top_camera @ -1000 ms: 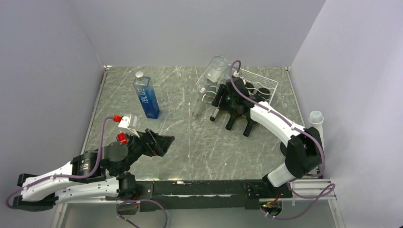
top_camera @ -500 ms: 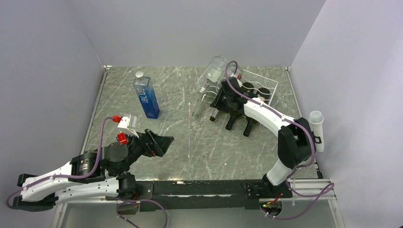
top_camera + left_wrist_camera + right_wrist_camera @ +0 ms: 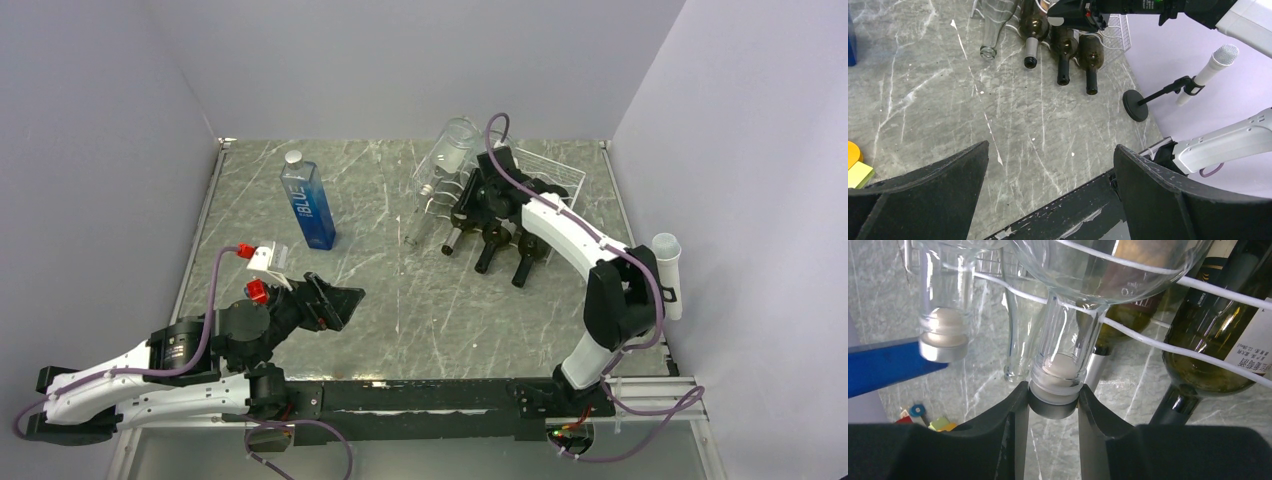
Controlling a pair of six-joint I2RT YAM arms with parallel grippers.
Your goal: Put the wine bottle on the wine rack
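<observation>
The right pincer [image 3: 1054, 401] is clamped on the capped neck of the clear wine bottle [image 3: 1068, 335]. The bottle's body lies across the white wires of the wine rack [image 3: 558, 176] at the table's [image 3: 400, 300] far right corner, beside dark bottles [image 3: 1208, 335]. Holding the neck probably lets it steer the bottle into a groove. The left pincer [image 3: 1050, 147] hangs with fingers wide apart near the near left edge, out of the way.
</observation>
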